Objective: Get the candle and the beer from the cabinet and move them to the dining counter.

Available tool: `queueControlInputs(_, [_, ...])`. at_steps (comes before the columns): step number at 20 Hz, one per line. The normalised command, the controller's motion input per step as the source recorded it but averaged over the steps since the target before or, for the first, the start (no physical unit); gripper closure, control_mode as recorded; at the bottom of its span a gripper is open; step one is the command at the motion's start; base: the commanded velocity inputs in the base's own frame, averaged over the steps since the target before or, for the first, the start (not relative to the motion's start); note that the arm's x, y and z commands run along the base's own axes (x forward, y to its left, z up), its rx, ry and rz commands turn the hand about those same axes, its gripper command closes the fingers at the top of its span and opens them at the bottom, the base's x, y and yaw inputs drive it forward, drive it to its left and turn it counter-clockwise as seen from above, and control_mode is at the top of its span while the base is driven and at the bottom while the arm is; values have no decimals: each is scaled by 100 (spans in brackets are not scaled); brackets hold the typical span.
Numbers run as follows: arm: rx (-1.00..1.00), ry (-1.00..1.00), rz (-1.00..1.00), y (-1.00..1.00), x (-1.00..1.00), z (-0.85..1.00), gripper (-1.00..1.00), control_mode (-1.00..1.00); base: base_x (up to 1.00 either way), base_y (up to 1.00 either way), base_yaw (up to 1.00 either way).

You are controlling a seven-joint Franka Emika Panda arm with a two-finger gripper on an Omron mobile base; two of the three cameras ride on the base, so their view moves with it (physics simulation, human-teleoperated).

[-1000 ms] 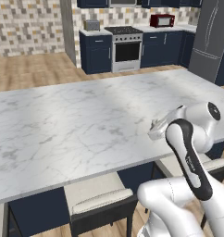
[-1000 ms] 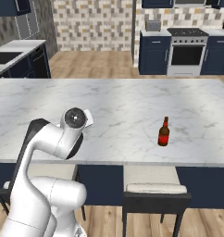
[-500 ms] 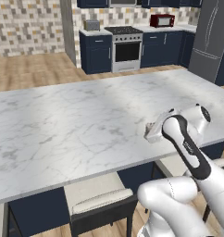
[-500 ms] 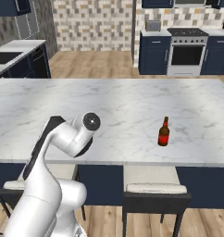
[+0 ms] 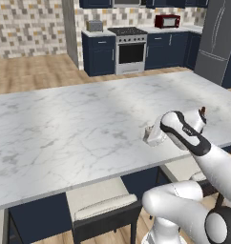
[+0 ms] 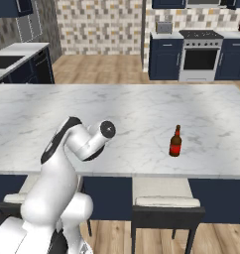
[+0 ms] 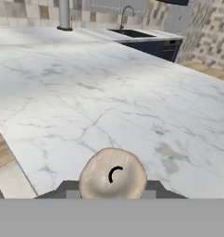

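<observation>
Between the fingers of the pincer (image 7: 113,194), the candle (image 7: 113,177) is grasped, its wick end facing the hand camera, above the counter (image 7: 109,92). Upright on that counter stands the beer (image 6: 175,141).

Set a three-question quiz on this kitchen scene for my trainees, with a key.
1. True or false: the beer lies on its side on the counter.
2. What does the tool hold? A) the candle B) a cup C) nothing
3. Which appliance stands at the far wall, beyond the counter?
Key: 1 false, it stands upright; 2 A; 3 the stove.
</observation>
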Motion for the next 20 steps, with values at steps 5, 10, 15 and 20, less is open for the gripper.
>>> queueControlInputs(5, [0, 0, 7, 0, 46, -22, 100, -100, 0, 0, 0])
queueControlInputs(10, [0, 1, 6, 0, 42, -31, 100, -100, 0, 0, 0])
queueControlInputs(15, [0, 2, 7, 0, 42, -35, 100, -100, 0, 0, 0])
queueControlInputs(20, [0, 1, 7, 0, 40, -38, 100, -100, 0, 0, 0])
